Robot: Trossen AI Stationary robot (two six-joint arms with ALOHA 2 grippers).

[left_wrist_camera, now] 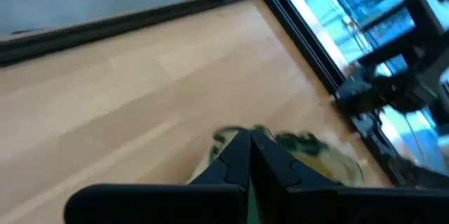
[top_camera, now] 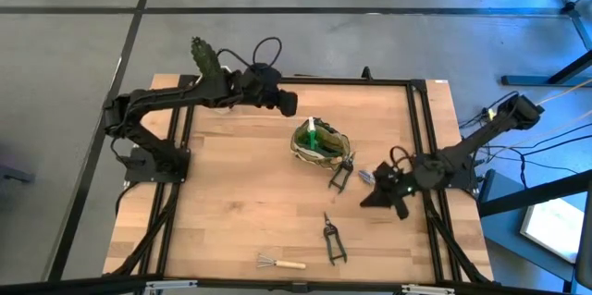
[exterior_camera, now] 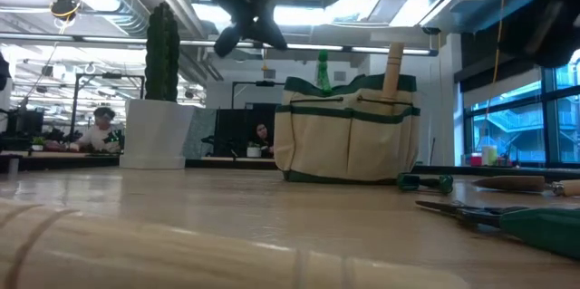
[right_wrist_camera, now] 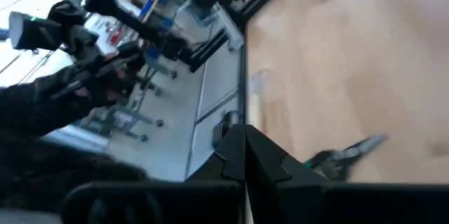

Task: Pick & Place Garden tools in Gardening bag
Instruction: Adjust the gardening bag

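The bag [top_camera: 320, 141] sits near the bench [top_camera: 231, 202] centre with tools already inside. Snips [top_camera: 341, 173] lie at its 5 o'clock, shears [top_camera: 331, 239] and a rake [top_camera: 277, 261] toward 6. The left claw [top_camera: 287, 103] hangs clenched at the bag's 10 o'clock; the right claw [top_camera: 377, 195], clenched and empty, hangs at 4. Risk: descending with fingers together would likely shove the snips away instead of straddling them.

Light wooden table [top_camera: 231, 202], gardening bag [top_camera: 319, 142] near centre, shears [top_camera: 340, 173] beside it, snips [top_camera: 333, 239], wire rake [top_camera: 277, 261] at near edge
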